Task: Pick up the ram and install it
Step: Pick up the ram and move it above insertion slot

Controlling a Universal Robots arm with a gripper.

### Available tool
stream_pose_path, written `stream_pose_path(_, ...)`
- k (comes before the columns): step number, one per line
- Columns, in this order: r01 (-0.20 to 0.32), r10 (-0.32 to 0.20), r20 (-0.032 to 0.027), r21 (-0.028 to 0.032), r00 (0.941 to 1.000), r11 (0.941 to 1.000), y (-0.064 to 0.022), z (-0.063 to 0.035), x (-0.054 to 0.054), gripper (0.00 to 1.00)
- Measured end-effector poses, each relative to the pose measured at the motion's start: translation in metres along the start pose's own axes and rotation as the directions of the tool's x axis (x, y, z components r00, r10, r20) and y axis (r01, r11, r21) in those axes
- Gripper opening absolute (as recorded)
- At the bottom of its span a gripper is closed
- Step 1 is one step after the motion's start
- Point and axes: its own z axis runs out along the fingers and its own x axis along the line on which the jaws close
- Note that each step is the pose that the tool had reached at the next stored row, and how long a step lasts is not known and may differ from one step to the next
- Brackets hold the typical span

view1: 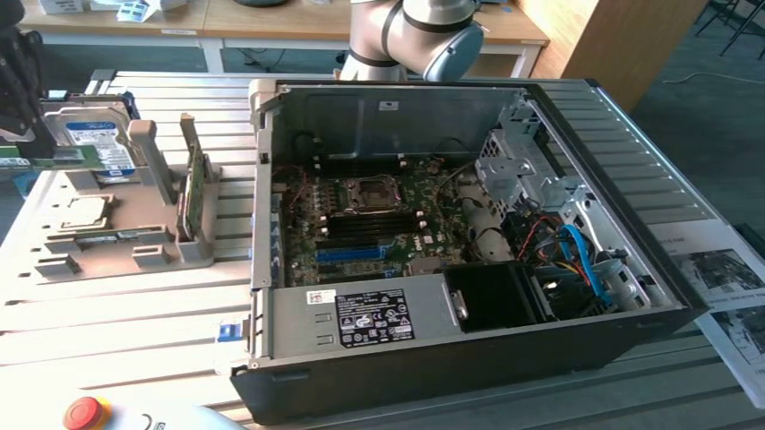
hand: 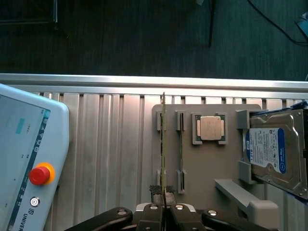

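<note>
The ram [hand: 163,144] is a thin green stick, seen edge-on in the wrist view. My gripper [hand: 164,208] is shut on it near its middle. In the exterior view the ram [view1: 54,162] hangs level at the far left, under the dark gripper [view1: 27,150], above the grey holder [view1: 143,255] and next to the hard drive. The open computer case [view1: 669,296] lies to the exterior view's right, with the motherboard [view1: 371,215] and its dark memory slots [view1: 358,231] exposed.
On the grey holder [hand: 202,168] sit a hard drive [hand: 272,149], a processor chip [hand: 211,127] and a taller green card [view1: 189,184] on edge. A teach pendant with a red stop button [hand: 39,174] lies on the slatted table [hand: 110,144]. Papers [view1: 723,269] lie beside the case.
</note>
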Motion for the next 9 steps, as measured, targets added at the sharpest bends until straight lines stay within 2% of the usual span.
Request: stream_pose_path(9, 0.0, 0.0, 0.0, 0.0007, 1.0, 1.0, 0.0, -0.0024, 0.0, 0.12)
